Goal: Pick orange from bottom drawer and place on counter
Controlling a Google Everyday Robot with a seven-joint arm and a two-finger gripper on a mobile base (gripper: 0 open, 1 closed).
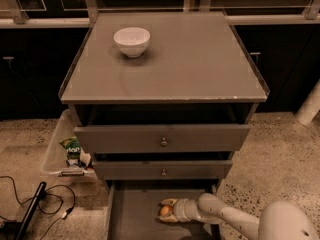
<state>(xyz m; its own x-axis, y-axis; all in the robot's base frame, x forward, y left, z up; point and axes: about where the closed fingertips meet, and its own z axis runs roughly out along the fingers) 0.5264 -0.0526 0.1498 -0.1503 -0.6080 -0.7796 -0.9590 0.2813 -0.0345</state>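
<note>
In the open bottom drawer point(130, 219), at 6 o'clock in the view, the pincer point(167, 210) is closing on the orange point(165, 211), with one finger at its 12 o'clock and one at its 6. On the grey surface point(200, 64), a white bowl point(132, 40) stands toward 10 o'clock. At the cabinet's 9 o'clock lies a green packet point(73, 146), its writing unreadable.

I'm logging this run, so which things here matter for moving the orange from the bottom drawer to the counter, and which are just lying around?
For the job: orange, bottom drawer, counter, claw closing on the orange inside that drawer.
Lying about: white bowl on the counter, snack packet in the clear bin on the left, black cables on the floor.
</note>
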